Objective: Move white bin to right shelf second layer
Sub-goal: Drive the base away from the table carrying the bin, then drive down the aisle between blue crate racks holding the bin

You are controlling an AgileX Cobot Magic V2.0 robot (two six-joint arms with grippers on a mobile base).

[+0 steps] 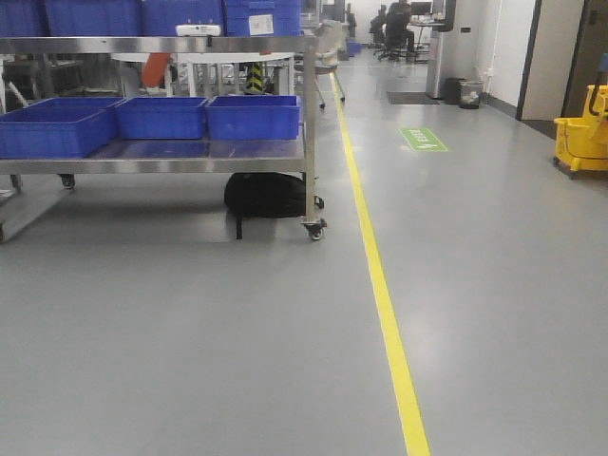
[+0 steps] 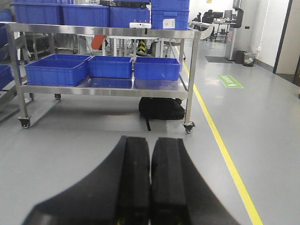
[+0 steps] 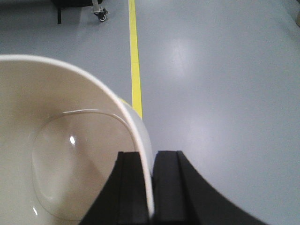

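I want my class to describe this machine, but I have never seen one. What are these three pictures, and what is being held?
They come from a two-armed robot on wheels. One camera looks ahead across a grey floor with a yellow line towards a steel cart carrying blue crates, with a black bag beneath it. The other two cameras sit on the wrists. The left one shows the left claw, its black fingers pressed together with nothing between them. The right one shows the right claw pinching the rim of the white bin, which looks empty inside. At least part of the cart appears in every view.
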